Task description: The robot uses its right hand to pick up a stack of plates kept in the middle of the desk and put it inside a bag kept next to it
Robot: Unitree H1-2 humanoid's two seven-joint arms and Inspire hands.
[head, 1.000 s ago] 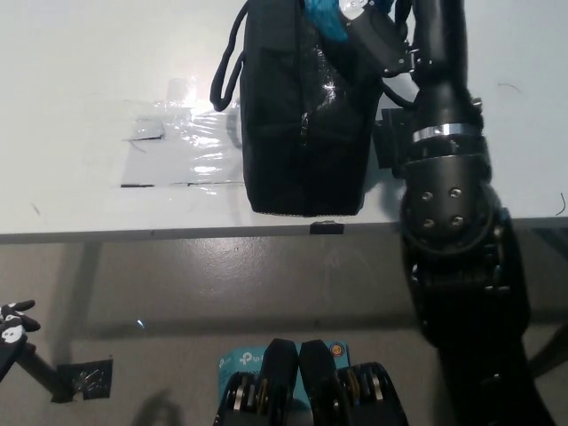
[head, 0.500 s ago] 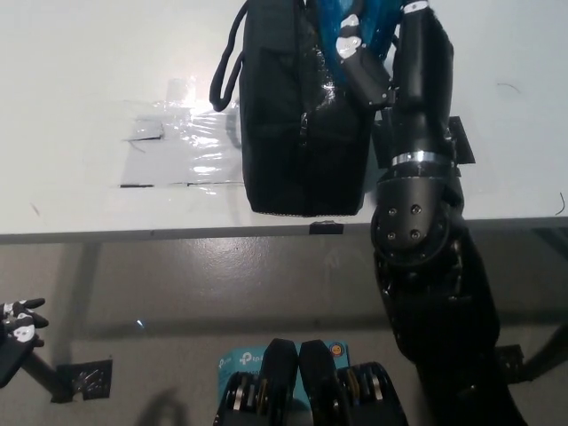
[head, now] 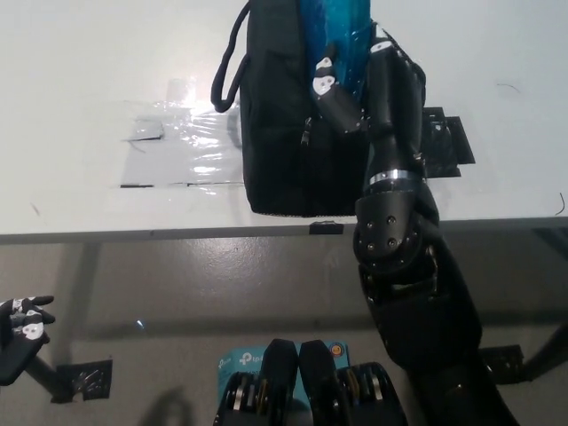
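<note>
Now the right hand [head: 342,89] is over the bag [head: 297,133], its fingers [head: 323,78] wrapped round the blue plates [head: 335,31], which stand on edge with their lower part already down in the bag's mouth and their upper part showing above the hand. The bag stands upright on the desk [head: 80,71], near the front edge, with its strap [head: 229,67] looping out on the robot's left side. A taped plastic patch [head: 173,146] lies on the desk just beside the bag, and a flat black piece [head: 441,142] lies on the other side, partly behind the forearm.

To my eye the insertion is well under way but not finished. Doing it well means keeping the stack vertical and lined up with the opening, lowering it straight so the rims do not catch the soft wall, and letting go only once the plates rest on the bottom. The bag is light and unsupported, so a sideways push from the wrist could tip it or slide it toward the edge.

The left hand [head: 22,333] hangs low at the lower left, off the desk; it is open and empty.
</note>
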